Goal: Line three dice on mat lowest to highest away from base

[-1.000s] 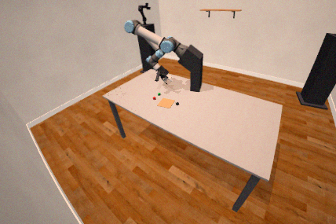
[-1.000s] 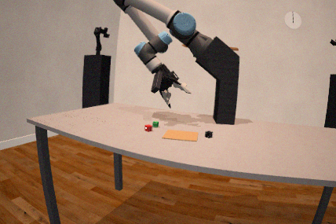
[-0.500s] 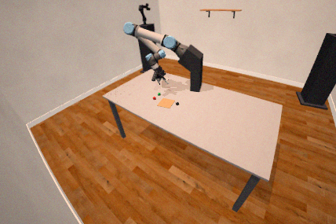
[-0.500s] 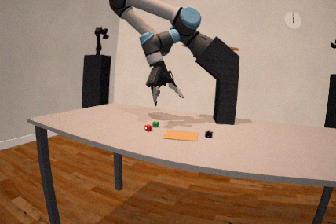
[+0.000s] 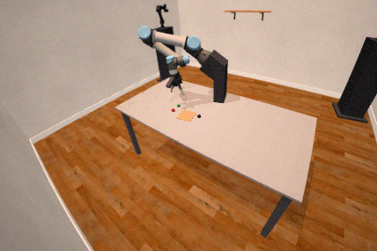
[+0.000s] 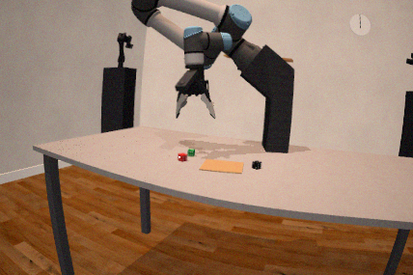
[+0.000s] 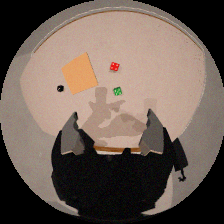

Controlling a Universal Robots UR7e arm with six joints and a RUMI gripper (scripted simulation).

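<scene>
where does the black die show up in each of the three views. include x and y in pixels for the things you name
Top: black die (image 5: 199, 116) (image 6: 257, 165) (image 7: 60, 88) on the table, just right of the orange mat (image 5: 186, 115) (image 6: 222, 166) (image 7: 80, 74).
Exterior: right of the mat, right of picture centre.
Wrist: left of the mat, in the picture's left part.
Shared landmark: the orange mat, with the die beside it, off it.

No lettering or digits can be read. Pale pips mark the red die (image 5: 173, 110) (image 6: 182, 157) (image 7: 115, 66) and the green die (image 5: 178, 106) (image 6: 191, 152) (image 7: 118, 91), too small to count surely; the black die's (image 5: 199, 116) (image 6: 257, 165) (image 7: 60, 88) are blurred.
</scene>
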